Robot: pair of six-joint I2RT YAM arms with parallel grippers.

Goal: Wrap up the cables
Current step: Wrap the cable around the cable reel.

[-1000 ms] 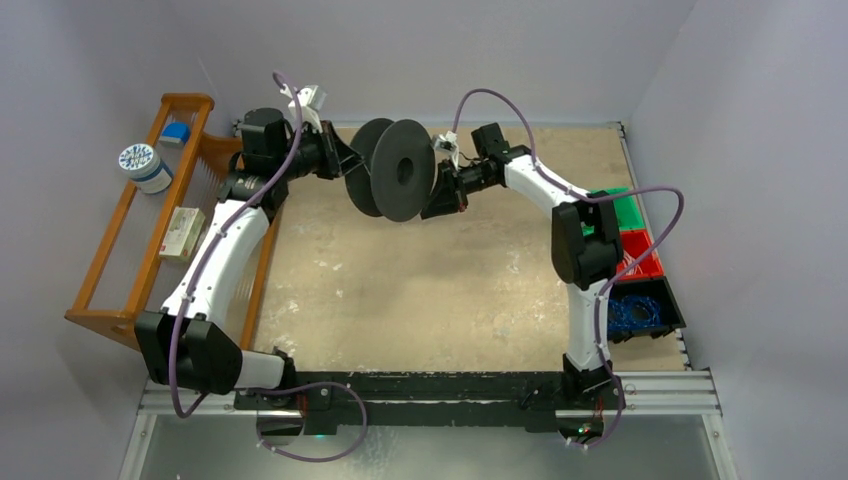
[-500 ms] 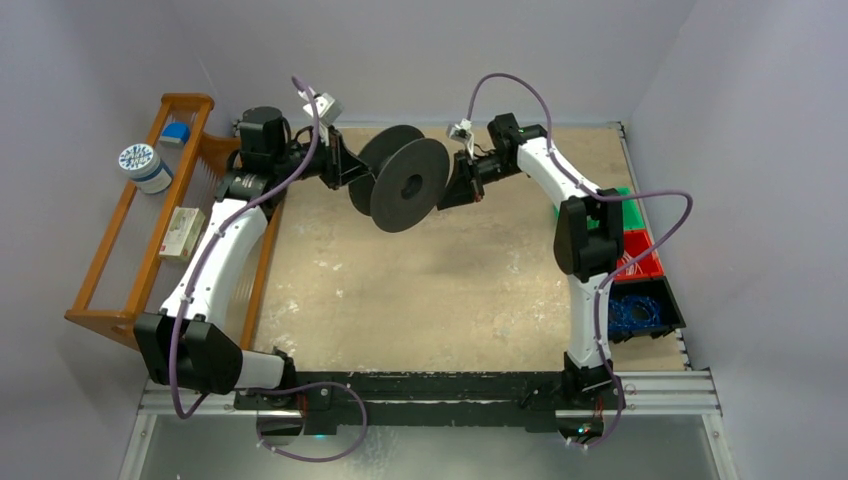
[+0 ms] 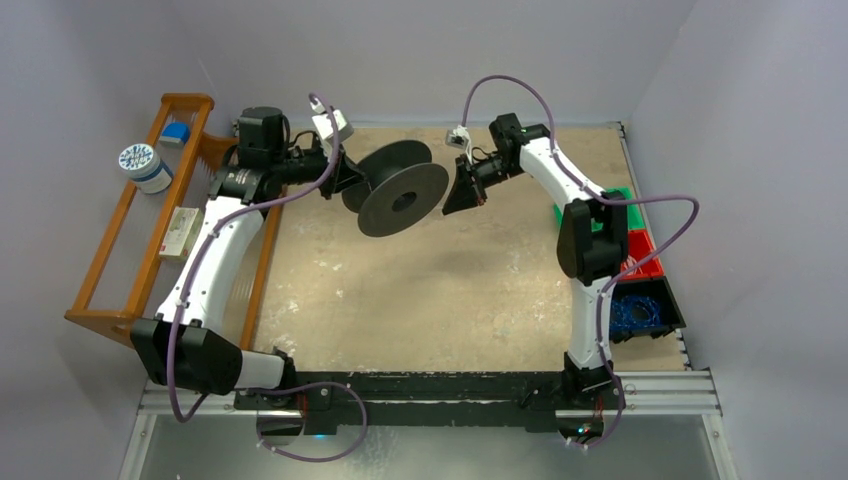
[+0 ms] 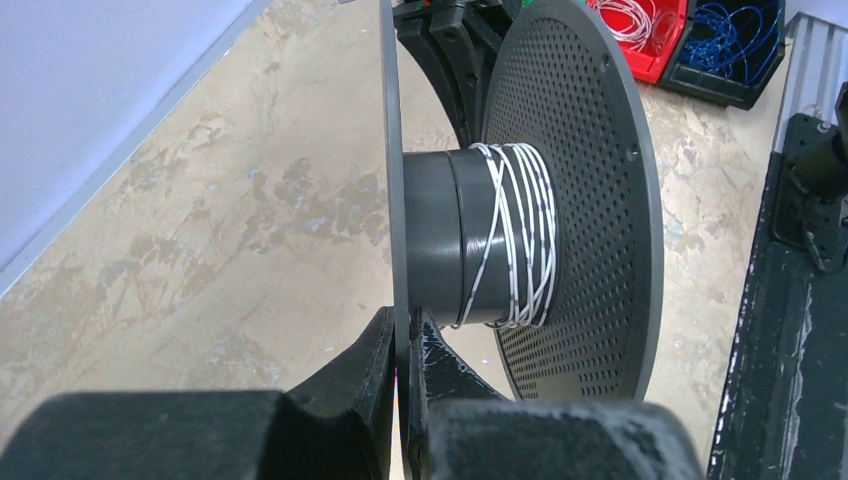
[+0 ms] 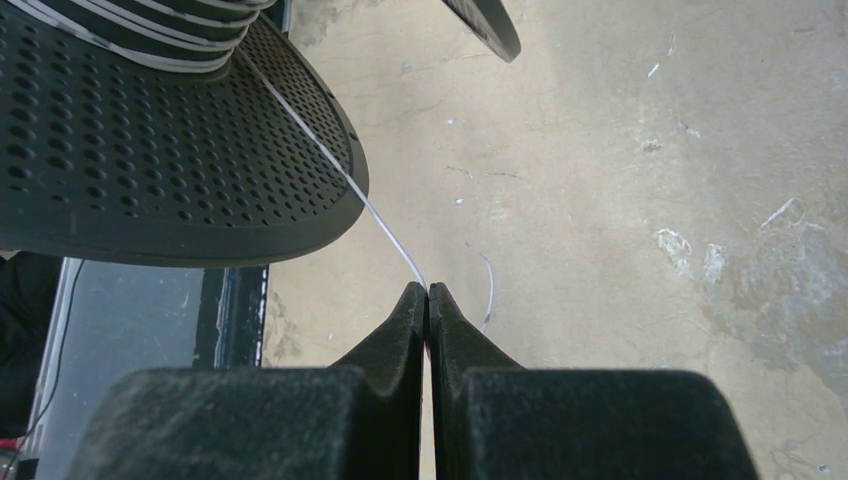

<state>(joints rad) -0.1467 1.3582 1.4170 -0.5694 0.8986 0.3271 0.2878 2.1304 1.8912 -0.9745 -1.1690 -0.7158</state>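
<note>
A black spool (image 3: 400,190) hangs above the far middle of the table. My left gripper (image 3: 350,178) holds it up from the left, shut on the thin edge of its near flange (image 4: 388,150), one finger on each side, as the left wrist view (image 4: 403,320) shows. Several turns of thin whitish cable (image 4: 515,235) lie around the hub (image 4: 435,240), against the perforated flange (image 4: 590,200). My right gripper (image 3: 462,195) sits just right of the spool. It (image 5: 428,290) is shut on the cable (image 5: 330,160), which runs taut from the hub to its fingertips. A short loose end (image 5: 488,290) curls past them.
A wooden rack (image 3: 120,240) along the left edge holds a white tub (image 3: 143,165) and a small box (image 3: 180,232). Green (image 3: 625,205), red (image 3: 645,262) and black (image 3: 672,300) bins stand at the right edge, the black one holding blue wire (image 3: 632,312).
The spool has tipped so its perforated flange faces more toward the near side, and has dropped slightly nearer. My left wrist has turned with it. My right gripper has drawn a little to the right, away from the spool.
</note>
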